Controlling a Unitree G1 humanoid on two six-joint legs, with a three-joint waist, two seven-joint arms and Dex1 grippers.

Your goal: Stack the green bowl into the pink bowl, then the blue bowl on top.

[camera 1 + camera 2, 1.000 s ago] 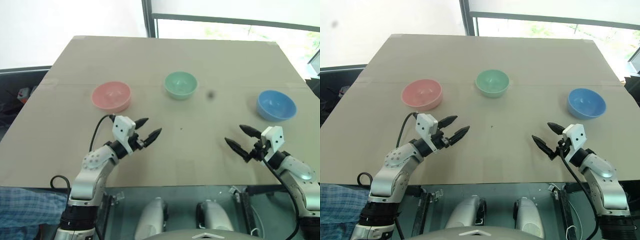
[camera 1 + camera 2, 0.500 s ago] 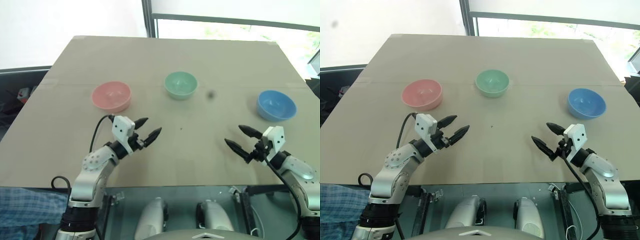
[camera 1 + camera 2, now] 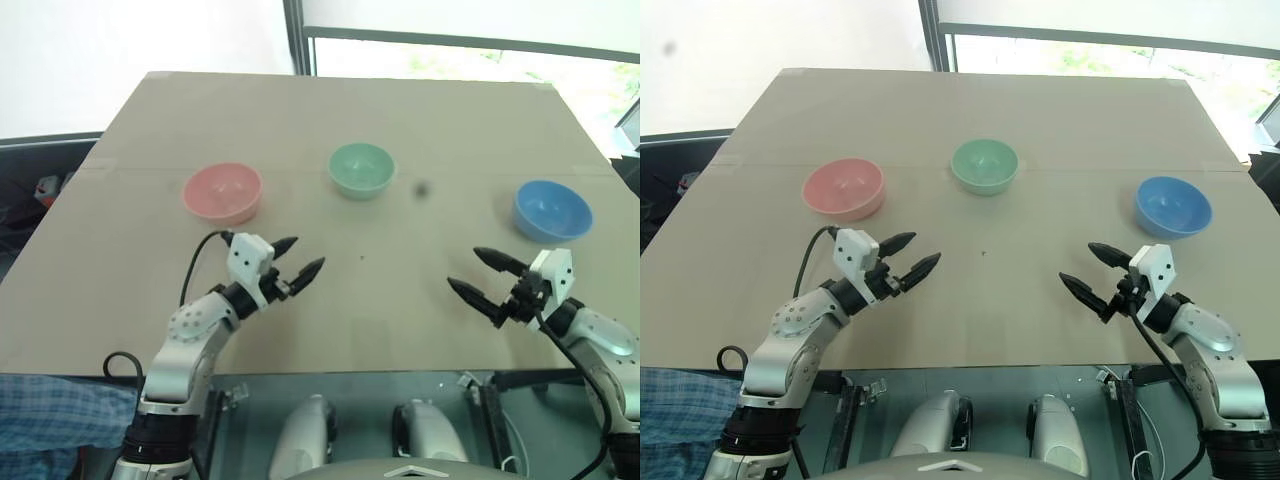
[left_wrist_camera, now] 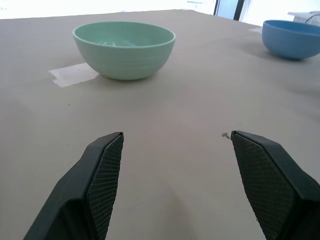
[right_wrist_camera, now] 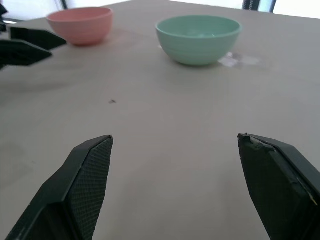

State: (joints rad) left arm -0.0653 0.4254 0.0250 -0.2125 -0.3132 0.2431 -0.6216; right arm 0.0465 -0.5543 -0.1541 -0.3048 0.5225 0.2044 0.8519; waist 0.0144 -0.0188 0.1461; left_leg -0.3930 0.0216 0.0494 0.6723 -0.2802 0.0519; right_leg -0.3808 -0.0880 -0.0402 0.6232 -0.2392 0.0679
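Three bowls stand apart in a row across the tan table (image 3: 330,110). The pink bowl (image 3: 223,192) is on the left, the green bowl (image 3: 361,169) in the middle, the blue bowl (image 3: 552,210) on the right. All three are upright and hold nothing. My left gripper (image 3: 299,256) hovers open near the front edge, short of the pink bowl and to its right, pointing toward the green bowl (image 4: 124,48). My right gripper (image 3: 481,276) hovers open at the front right, short of the blue bowl and to its left, aimed at the green bowl (image 5: 198,38).
A strip of clear tape (image 4: 73,75) lies on the table beside the green bowl. A small dark speck (image 3: 423,187) marks the surface in front of the green bowl. The table's near edge (image 3: 330,372) runs just under both arms.
My right gripper has risen slightly and turned a bit more to the left. The left gripper and the three bowls have stayed where they were.
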